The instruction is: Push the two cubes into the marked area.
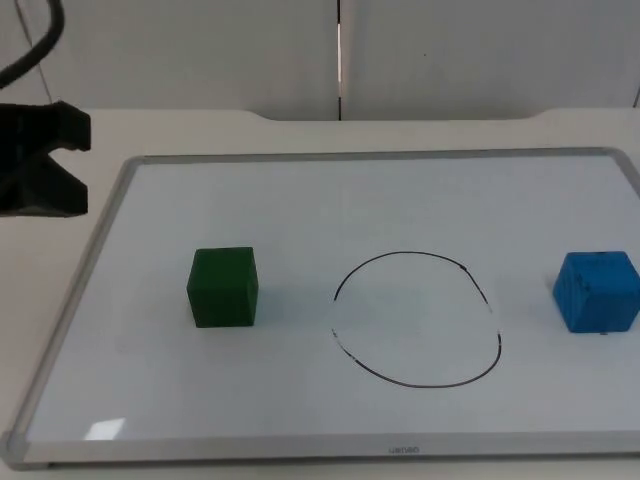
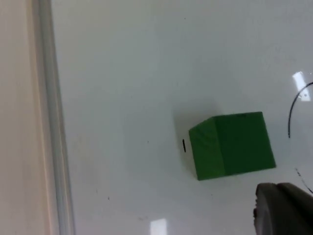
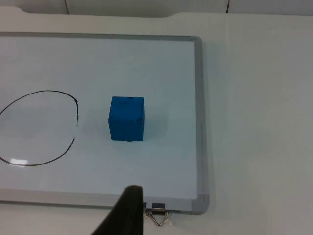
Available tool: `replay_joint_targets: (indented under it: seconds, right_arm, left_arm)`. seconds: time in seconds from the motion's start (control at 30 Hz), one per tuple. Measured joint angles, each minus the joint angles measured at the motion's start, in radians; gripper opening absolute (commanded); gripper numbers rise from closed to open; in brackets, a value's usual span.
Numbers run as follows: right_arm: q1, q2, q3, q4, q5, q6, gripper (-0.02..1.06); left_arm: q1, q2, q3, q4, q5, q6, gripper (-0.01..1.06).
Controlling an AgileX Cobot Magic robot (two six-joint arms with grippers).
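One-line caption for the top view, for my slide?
Green cube and blue cube flank the drawn circle on the whiteboard, both outside it.

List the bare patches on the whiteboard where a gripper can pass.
Bare: between the green cube and the drawn circle; between the circle and blue cube; along the whiteboard's far edge. Nowhere crowded; the left gripper hangs off-board.

Bare whiteboard (image 1: 330, 200) lies between the green cube (image 1: 222, 287) and the drawn ring (image 1: 416, 319), and between the ring and the blue cube (image 1: 597, 291). The board's raised frame borders the open tabletop (image 1: 180, 130) behind.
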Motion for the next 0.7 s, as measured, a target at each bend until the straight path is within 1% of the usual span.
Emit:
replay_joint_targets:
  seconds: [0.1, 0.3, 0.37, 0.4, 0.53, 0.7]
  right_arm:
    - [0.000, 0.000, 0.000, 0.000, 0.000, 0.000, 1.05]
    - [0.000, 0.000, 0.000, 0.000, 0.000, 0.000, 1.05]
    - [0.000, 0.000, 0.000, 0.000, 0.000, 0.000, 1.05]
    - [0.000, 0.000, 0.000, 0.000, 0.000, 0.000, 1.05]
    - [0.000, 0.000, 0.000, 0.000, 0.000, 0.002, 1.05]
    - [0.000, 0.000, 0.000, 0.000, 0.000, 0.002, 1.05]
  left_arm:
    - [-0.042, 0.083, -0.029, 0.000, -0.054, 0.002, 0.00]
    - [-0.090, 0.211, -0.066, -0.001, -0.102, 0.014, 0.00]
    - [-0.095, 0.247, -0.077, -0.001, -0.137, 0.016, 0.00]
    - [-0.095, 0.247, -0.077, -0.001, -0.137, 0.016, 0.00]
    - [-0.095, 0.308, -0.090, -0.001, -0.207, 0.020, 0.00]
    - [-0.095, 0.388, -0.131, -0.001, -0.212, 0.022, 0.00]
